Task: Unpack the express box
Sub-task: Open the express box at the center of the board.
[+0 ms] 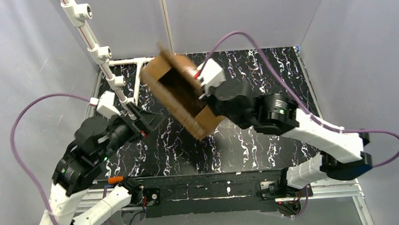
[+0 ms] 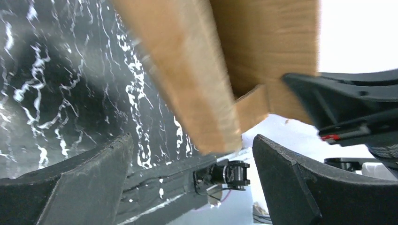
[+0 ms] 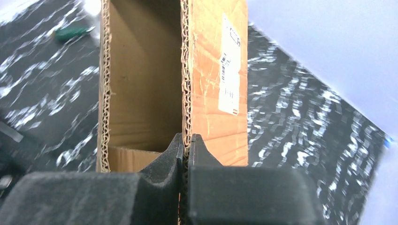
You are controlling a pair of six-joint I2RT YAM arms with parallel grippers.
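The express box (image 1: 182, 95) is a brown corrugated carton, open, tilted and lifted above the black marbled table. My right gripper (image 1: 202, 85) is shut on its right side wall; in the right wrist view the jaws (image 3: 186, 140) pinch the corrugated edge, with the white label (image 3: 230, 70) on the outer face and the bare inside of the box (image 3: 141, 79) to the left. My left gripper (image 1: 145, 121) is open and empty, left of the box. In the left wrist view the box (image 2: 197, 70) hangs blurred above and beyond my open fingers (image 2: 94, 173).
A small green object (image 3: 72, 32) lies on the table far left in the right wrist view. A white pipe frame (image 1: 101, 50) stands at the back left. Grey walls enclose the table (image 1: 267, 62). The right arm (image 1: 311, 127) reaches in from the right.
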